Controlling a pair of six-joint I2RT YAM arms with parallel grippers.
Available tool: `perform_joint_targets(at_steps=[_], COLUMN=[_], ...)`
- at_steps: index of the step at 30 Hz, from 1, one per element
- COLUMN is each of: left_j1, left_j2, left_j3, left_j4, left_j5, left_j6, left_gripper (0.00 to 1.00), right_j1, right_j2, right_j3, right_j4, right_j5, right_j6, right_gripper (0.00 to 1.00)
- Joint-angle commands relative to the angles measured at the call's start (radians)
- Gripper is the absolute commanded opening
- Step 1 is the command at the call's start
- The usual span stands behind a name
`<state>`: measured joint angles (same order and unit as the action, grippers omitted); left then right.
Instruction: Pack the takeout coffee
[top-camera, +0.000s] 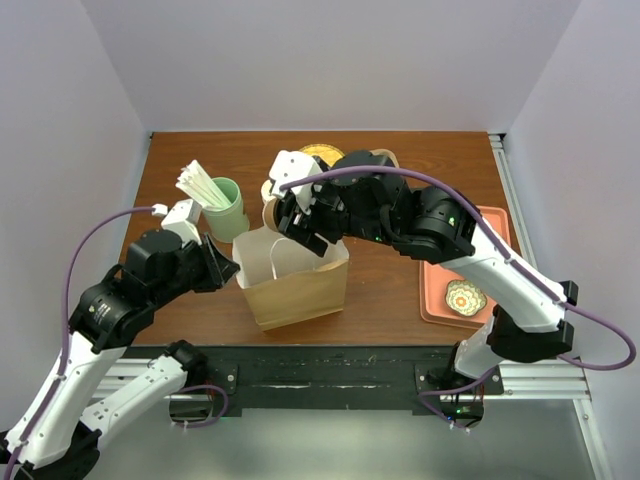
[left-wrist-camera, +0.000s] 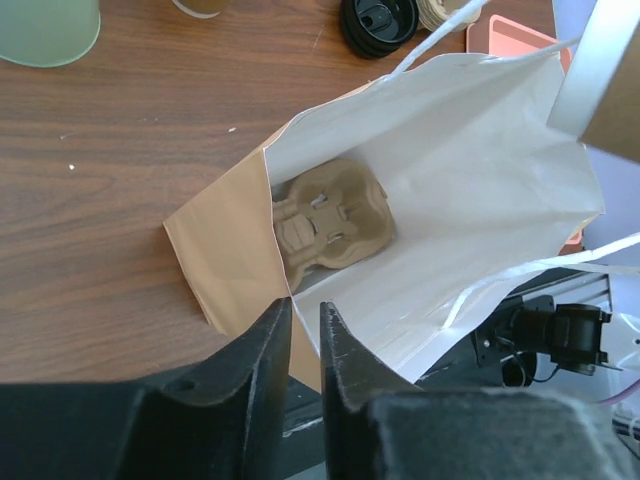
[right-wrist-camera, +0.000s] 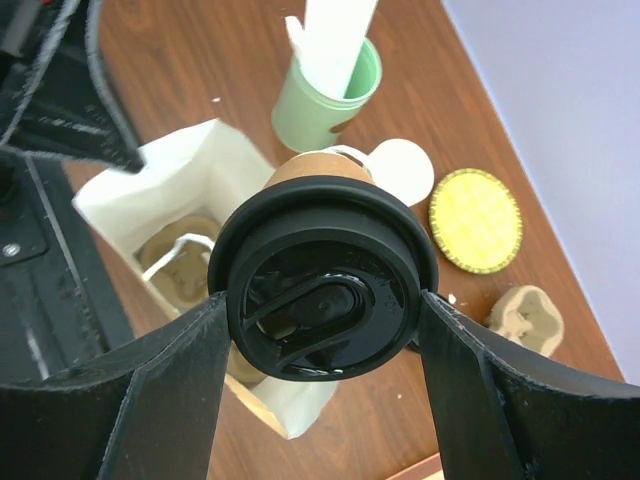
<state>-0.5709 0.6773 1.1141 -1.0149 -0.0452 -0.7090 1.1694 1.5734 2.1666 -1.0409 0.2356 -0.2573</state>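
The takeout coffee (right-wrist-camera: 322, 290), a brown paper cup with a black lid, is held tilted in my right gripper (right-wrist-camera: 322, 305), jaws shut on its lid rim. It hangs above the open mouth of a kraft paper bag (right-wrist-camera: 190, 175), near the bag's far side; its base shows in the left wrist view (left-wrist-camera: 605, 85). A pulp cup carrier (left-wrist-camera: 330, 220) lies on the bag's bottom. My left gripper (left-wrist-camera: 305, 315) is shut on the bag's near rim. In the top view the right gripper (top-camera: 300, 220) is over the bag (top-camera: 300, 290) and the left gripper (top-camera: 225, 268) is at its left edge.
A pale green cup of white sticks (top-camera: 228, 210) stands left of the bag. A loose black lid (left-wrist-camera: 378, 22), a yellow coaster (right-wrist-camera: 476, 220), a white disc (right-wrist-camera: 405, 170) and a pulp piece (right-wrist-camera: 525, 318) lie behind it. An orange tray (top-camera: 440, 290) with a small dish is on the right.
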Motion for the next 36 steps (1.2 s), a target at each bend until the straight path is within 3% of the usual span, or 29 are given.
perform_joint_targets(at_steps=[1, 3, 8, 15, 23, 36], left_j1=[0.0, 0.0, 0.0, -0.001, 0.0, -0.001], left_j2=[0.007, -0.005, -0.06, -0.125, -0.136, -0.12], left_j3=[-0.011, -0.028, -0.08, -0.195, -0.214, -0.204], left_j4=[0.09, 0.16, 0.309, 0.466, 0.487, 0.493], left_j5=[0.007, 0.037, 0.139, 0.214, 0.251, 0.199], left_j6=[0.069, 0.13, 0.262, 0.356, 0.491, 0.502], left_gripper=[0.08, 0.0, 0.0, 0.0, 0.0, 0.0], right_j1=[-0.001, -0.001, -0.001, 0.007, 0.024, 0.035], right_j2=[-0.061, -0.093, -0.087, -0.055, -0.053, -0.062], right_j3=[-0.028, -0.083, -0.119, -0.125, -0.2, -0.238], right_j4=[-0.021, -0.018, -0.091, -0.103, -0.09, -0.001], right_j5=[-0.114, -0.183, -0.232, -0.107, -0.03, 0.079], right_j6=[0.007, 0.009, 0.012, 0.001, -0.062, -0.126], right_gripper=[0.49, 0.49, 0.48, 0.46, 0.47, 0.47])
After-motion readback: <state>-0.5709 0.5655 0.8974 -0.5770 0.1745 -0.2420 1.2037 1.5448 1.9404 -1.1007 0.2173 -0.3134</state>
